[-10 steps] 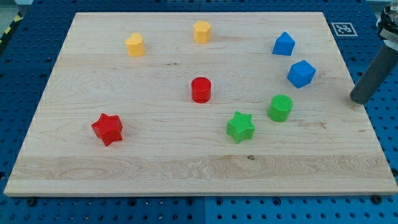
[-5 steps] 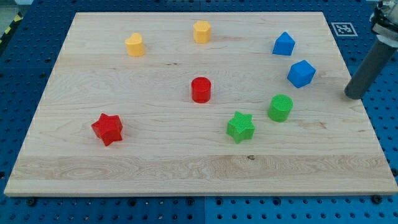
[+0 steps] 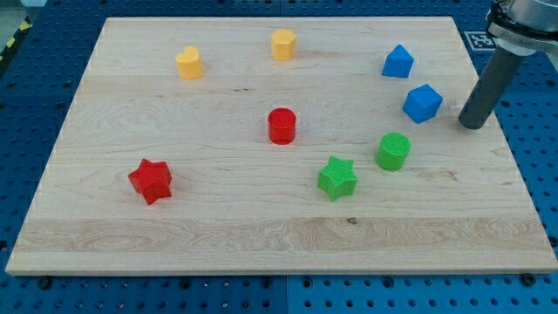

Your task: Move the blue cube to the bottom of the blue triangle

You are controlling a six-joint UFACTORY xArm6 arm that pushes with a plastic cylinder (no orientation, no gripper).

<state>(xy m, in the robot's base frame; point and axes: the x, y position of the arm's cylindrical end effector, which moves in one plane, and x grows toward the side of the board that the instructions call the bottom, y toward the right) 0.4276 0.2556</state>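
Table [image 3: 218,235]: a pale wooden table top, resting on a blue perforated base [image 3: 26,113] that shows on all sides.
Red star [image 3: 151,180]: a red plastic star-shaped block, furthest toward the view's left, in the lower half of the table, well apart from the others.
Yellow heart [image 3: 188,63]: a yellow plastic heart-like block near the view's top, left of centre.
Yellow hexagon [image 3: 282,44]: a yellow plastic block, roughly hexagonal, near the view's top edge, right of the yellow heart.
Red cylinder [image 3: 282,126]: a red plastic upright cylinder about mid-table.
Green star [image 3: 336,177]: a green plastic star-shaped block, below and right of the red cylinder.
Green cylinder [image 3: 393,151]: a green plastic round block just beside the green star, up and to its right, not touching it.
Blue triangle [image 3: 398,61]: a blue plastic block with a peaked top, in the upper right part of the table.
Blue cube [image 3: 423,103]: a blue plastic cube, just below the blue triangle and slightly to its right, a small gap between them; it sits above the green cylinder.
My tip [image 3: 471,126]: the lower end of the dark rod stands on the table just to the right of the blue cube, at about its height in the view, near but not touching it.
Pincer: the arm has none, only the rod, so there is no spread or pinch to tell.
Marker [image 3: 482,40]: a black-and-white square tag on the base at the upper right corner.
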